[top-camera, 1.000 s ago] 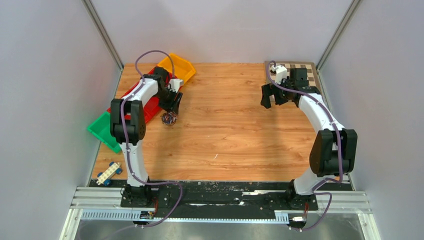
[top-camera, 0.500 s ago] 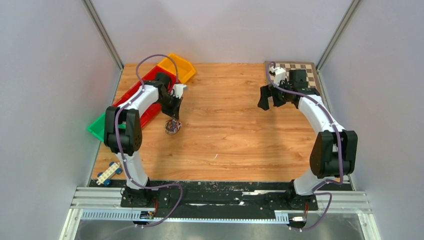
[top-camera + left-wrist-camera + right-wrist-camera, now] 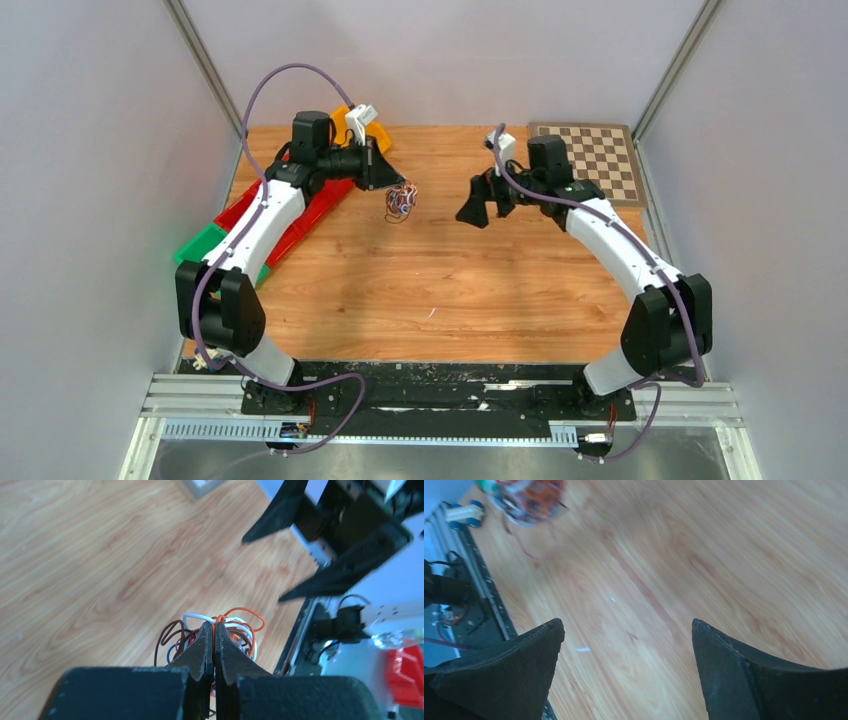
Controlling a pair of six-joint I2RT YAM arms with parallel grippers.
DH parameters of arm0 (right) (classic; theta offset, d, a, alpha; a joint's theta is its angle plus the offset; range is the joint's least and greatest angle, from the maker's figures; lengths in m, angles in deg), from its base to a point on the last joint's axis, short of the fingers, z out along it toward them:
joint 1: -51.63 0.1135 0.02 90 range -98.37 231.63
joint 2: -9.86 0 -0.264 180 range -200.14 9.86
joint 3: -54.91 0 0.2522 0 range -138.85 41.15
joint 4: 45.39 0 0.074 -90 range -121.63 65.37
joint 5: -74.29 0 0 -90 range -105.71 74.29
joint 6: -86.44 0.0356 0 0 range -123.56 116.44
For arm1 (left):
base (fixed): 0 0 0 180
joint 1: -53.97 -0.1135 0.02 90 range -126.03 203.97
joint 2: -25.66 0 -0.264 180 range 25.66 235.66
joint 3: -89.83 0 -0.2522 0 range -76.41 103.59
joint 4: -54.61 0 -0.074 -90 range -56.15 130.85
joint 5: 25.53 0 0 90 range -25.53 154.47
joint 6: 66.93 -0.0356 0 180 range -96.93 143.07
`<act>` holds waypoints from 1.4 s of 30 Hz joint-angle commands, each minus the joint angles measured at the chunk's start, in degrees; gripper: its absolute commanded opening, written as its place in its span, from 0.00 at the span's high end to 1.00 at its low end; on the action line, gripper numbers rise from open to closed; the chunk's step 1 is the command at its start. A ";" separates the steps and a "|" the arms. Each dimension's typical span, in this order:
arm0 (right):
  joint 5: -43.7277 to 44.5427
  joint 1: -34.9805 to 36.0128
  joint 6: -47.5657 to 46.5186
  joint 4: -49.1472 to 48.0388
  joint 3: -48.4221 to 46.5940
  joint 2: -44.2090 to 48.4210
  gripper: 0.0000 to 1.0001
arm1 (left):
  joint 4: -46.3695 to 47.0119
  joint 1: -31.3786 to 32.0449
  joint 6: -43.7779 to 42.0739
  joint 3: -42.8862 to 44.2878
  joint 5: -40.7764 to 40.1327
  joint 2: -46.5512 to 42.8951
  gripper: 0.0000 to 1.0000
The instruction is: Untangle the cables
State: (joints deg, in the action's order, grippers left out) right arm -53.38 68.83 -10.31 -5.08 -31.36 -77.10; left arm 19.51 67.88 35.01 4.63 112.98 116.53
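The cables (image 3: 401,200) form a small tangle of white, orange, brown and blue wires that hangs in the air over the back of the table. My left gripper (image 3: 396,186) is shut on the tangle's top. In the left wrist view the jaws (image 3: 214,630) pinch an orange strand, with the other cable loops (image 3: 245,622) bulging behind them. My right gripper (image 3: 478,203) stands wide open just right of the tangle, facing it, and holds nothing. In the right wrist view the cables (image 3: 529,500) show blurred at the top left, well beyond the gripper (image 3: 626,625).
Red (image 3: 300,215), green (image 3: 205,245) and yellow (image 3: 378,135) bins lie along the left edge of the table. A chessboard (image 3: 595,160) lies at the back right corner. A white toy car with blue wheels (image 3: 466,512) sits near the table's front edge.
My left gripper shut on the tangle beside the bins, lifted it and swung it toward the back middle. My right arm moved left off the chessboard toward the tangle.
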 commanded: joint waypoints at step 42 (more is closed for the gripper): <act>-6.32 -6.54 5.86 -4.86 -5.52 3.71 1.00 | 2.54 -6.27 0.60 -1.85 7.82 -6.01 0.24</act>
State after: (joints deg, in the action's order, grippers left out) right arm -54.39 63.62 -7.05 -11.35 -33.79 -73.21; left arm 22.37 60.73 41.04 1.70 119.69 114.02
